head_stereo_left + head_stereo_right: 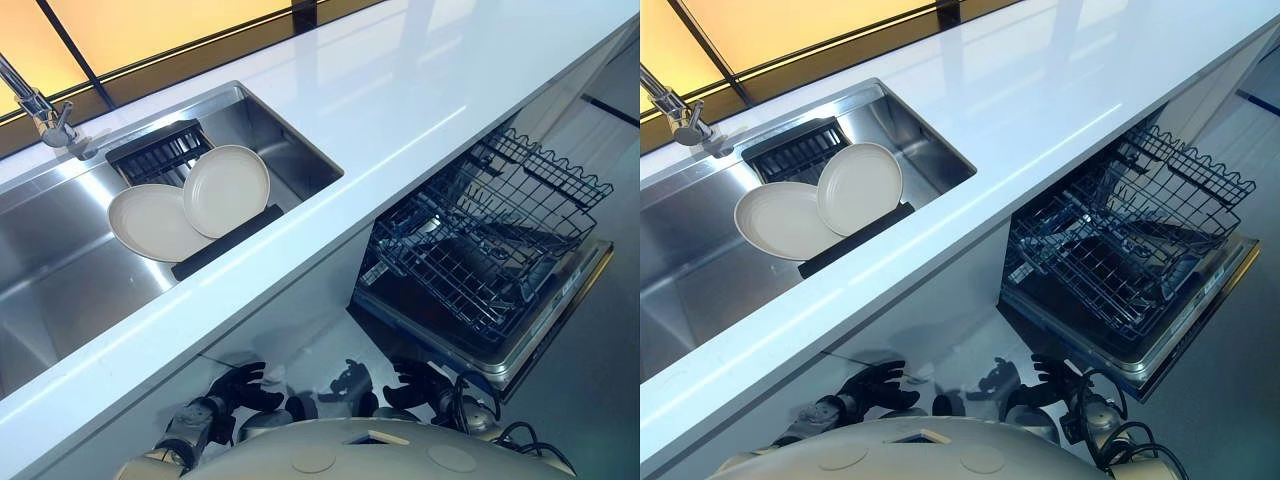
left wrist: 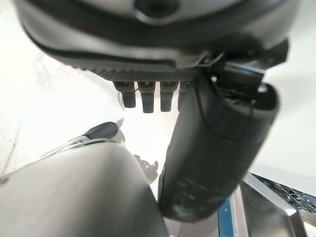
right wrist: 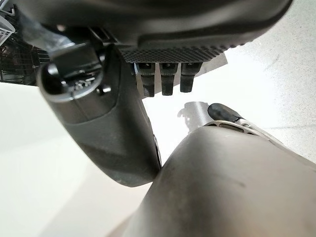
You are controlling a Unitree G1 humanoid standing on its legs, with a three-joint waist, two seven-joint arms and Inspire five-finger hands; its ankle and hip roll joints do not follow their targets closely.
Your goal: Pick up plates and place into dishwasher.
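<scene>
Cream plates (image 1: 190, 205) in sink (image 1: 60, 270); dishwasher rack (image 1: 490, 235) alongside.

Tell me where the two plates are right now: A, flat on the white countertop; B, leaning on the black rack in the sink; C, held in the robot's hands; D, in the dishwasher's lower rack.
B: the two plates lean, overlapping, on the black rack in the sink, while the dishwasher rack holds no plates.
</scene>
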